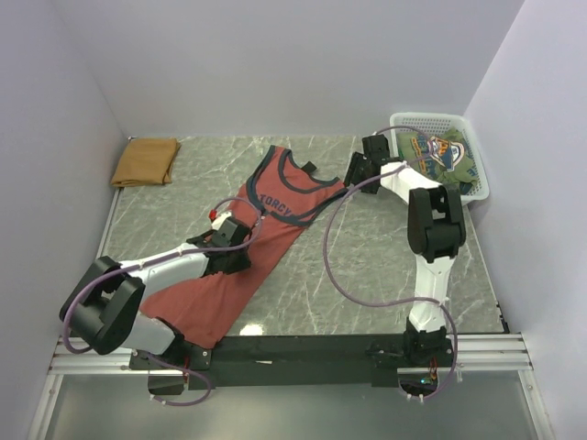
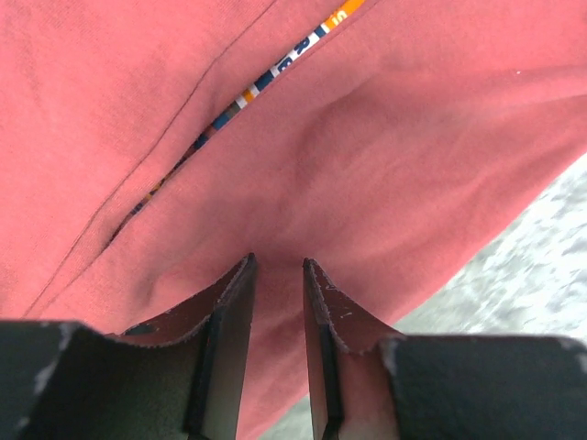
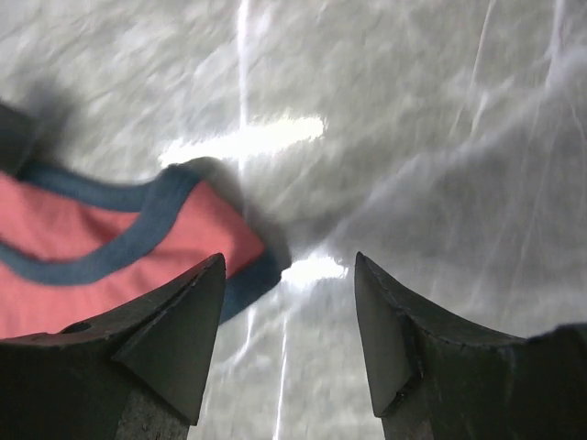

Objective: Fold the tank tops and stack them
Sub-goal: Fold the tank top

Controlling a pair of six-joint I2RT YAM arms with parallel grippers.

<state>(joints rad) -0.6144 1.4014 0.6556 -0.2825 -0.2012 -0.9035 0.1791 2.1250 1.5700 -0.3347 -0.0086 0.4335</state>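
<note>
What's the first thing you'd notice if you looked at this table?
A big rust-red tank top lies spread slantwise across the middle of the table, with the left gripper just over its cloth. A folded tan tank top sits in the far left corner, and a white basket of clothes in the far right.

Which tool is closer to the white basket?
Right. The right tool is just left of the basket in the top view; the left tool is far away, over the red tank top.
</note>
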